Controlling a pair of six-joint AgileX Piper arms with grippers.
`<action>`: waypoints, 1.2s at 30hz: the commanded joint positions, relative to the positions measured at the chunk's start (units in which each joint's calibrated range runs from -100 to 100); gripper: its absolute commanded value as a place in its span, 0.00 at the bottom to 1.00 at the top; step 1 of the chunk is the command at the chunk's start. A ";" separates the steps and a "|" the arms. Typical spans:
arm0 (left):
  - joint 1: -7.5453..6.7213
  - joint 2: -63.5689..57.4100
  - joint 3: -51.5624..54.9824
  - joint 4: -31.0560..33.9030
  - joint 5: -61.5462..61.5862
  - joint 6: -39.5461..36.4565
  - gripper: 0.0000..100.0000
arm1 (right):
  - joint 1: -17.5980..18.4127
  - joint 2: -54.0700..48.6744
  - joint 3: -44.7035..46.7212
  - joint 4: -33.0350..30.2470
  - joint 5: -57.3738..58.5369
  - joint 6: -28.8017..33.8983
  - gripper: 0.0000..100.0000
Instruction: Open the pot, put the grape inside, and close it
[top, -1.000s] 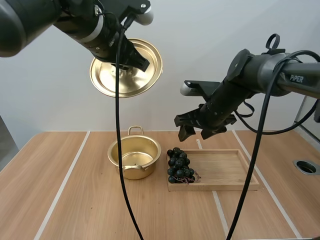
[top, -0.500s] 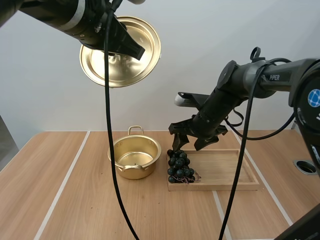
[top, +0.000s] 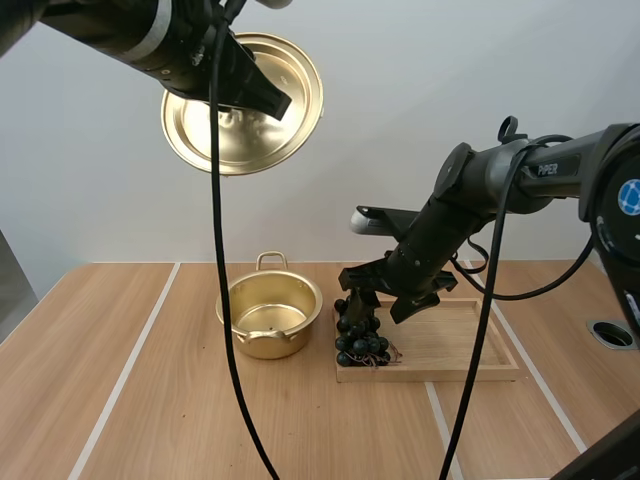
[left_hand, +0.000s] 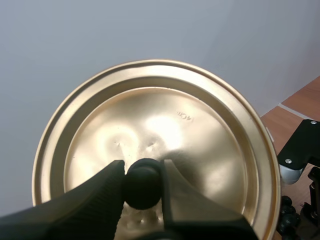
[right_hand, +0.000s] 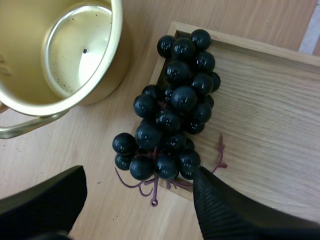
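Observation:
My left gripper (top: 266, 96) holds the gold lid (top: 242, 105) high above the table, tilted, its top side facing the camera. In the left wrist view the fingers pinch the lid's black knob (left_hand: 142, 182) against the lid (left_hand: 210, 135). The open gold pot (top: 268, 315) stands on the table, empty (right_hand: 60, 55). A bunch of dark grapes (top: 358, 335) lies on the left end of the wooden tray (top: 455, 345), right beside the pot. My right gripper (top: 385, 302) hangs open just above the bunch. In the right wrist view the grapes (right_hand: 172, 115) lie between its spread fingers (right_hand: 137, 180).
The tray (right_hand: 270, 115) is bare to the right of the grapes. A round hole (top: 612, 334) sits in the table near its right edge. The wooden tabletop left of and in front of the pot is free.
My right gripper has come down and to the left, from above the tray to just over the grapes. The left arm lifted the lid a little higher, then held still.

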 joint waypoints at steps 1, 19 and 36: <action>-0.26 -0.48 -0.51 -1.31 -1.33 -0.41 0.00 | 0.06 -0.09 0.39 -0.14 -1.45 -0.71 1.00; -0.26 -0.48 -0.51 -1.31 -1.33 -0.41 0.00 | 1.47 11.95 0.39 0.26 -8.14 -2.77 1.00; -0.26 -0.48 -0.51 -1.31 -1.33 -0.41 0.00 | 3.08 20.71 0.39 -1.19 -15.88 -2.46 0.61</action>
